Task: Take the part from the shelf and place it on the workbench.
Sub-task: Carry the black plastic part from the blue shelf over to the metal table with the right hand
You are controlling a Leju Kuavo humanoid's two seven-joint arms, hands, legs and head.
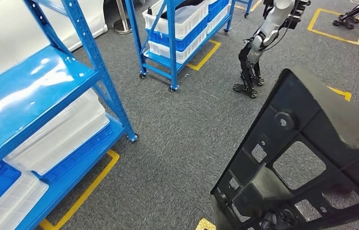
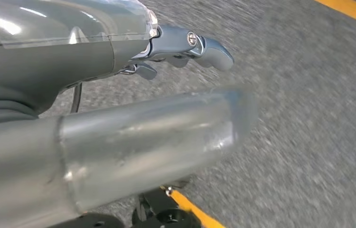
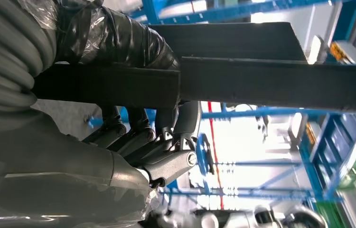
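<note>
The right hand [image 3: 152, 137] was clamped on the black part [image 1: 307, 158] (left hand [image 2: 185, 47] curled, holding nothing), so carrying it to the workbench seemingly came next.

It was a workshop or warehouse floor: blue steel racks [image 1: 67, 81] held white and blue bins [image 1: 58, 132], one rack on wheels [image 1: 175, 38] stood on grey carpet [image 1: 182, 139] marked with yellow tape [image 1: 94, 184], and another humanoid robot [image 1: 263, 38] stood nearby.
</note>
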